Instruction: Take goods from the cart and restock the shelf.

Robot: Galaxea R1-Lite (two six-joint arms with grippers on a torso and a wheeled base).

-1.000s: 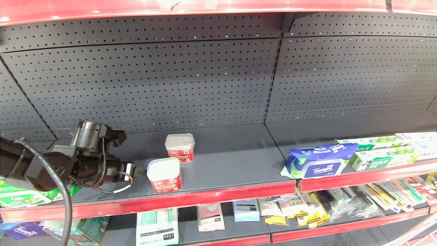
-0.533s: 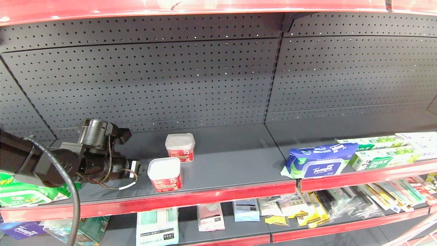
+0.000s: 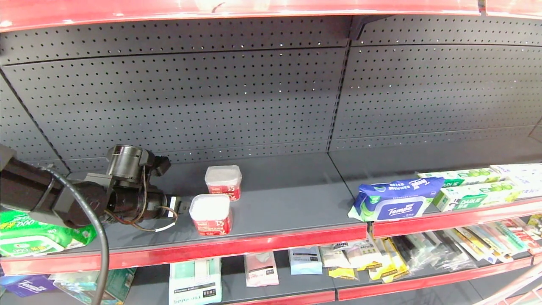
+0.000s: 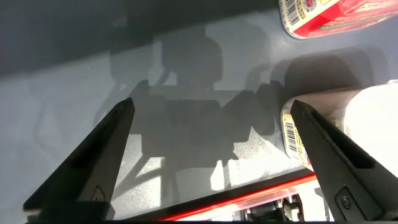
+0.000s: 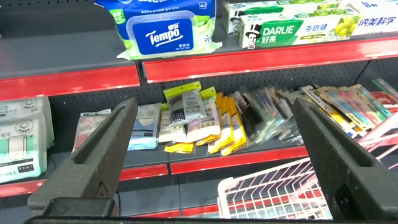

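Note:
Two red tubs with white lids stand on the grey shelf (image 3: pixel 288 199): the front tub (image 3: pixel 211 214) near the red front edge and the rear tub (image 3: pixel 223 182) behind it. My left gripper (image 3: pixel 182 207) lies low over the shelf just left of the front tub. In the left wrist view the left gripper (image 4: pixel 211 104) is open with bare shelf between its fingers. The front tub (image 4: pixel 367 124) stands outside one finger (image 4: pixel 336 162), touching or nearly touching it, and the rear tub (image 4: pixel 336 12) is farther off. My right gripper (image 5: pixel 214 102) is open and holds nothing, facing the lower shelves.
A blue wipes pack (image 3: pixel 396 205) and green-white boxes (image 3: pixel 474 188) lie on the right of the shelf, and a green pack (image 3: pixel 38 239) on the left. Packets lie on the lower shelf. The white wire cart (image 5: pixel 273 193) is below the right gripper.
My left arm has moved to the right along the shelf. The front tub has slid a little to the right with it. The rear tub has stayed put.

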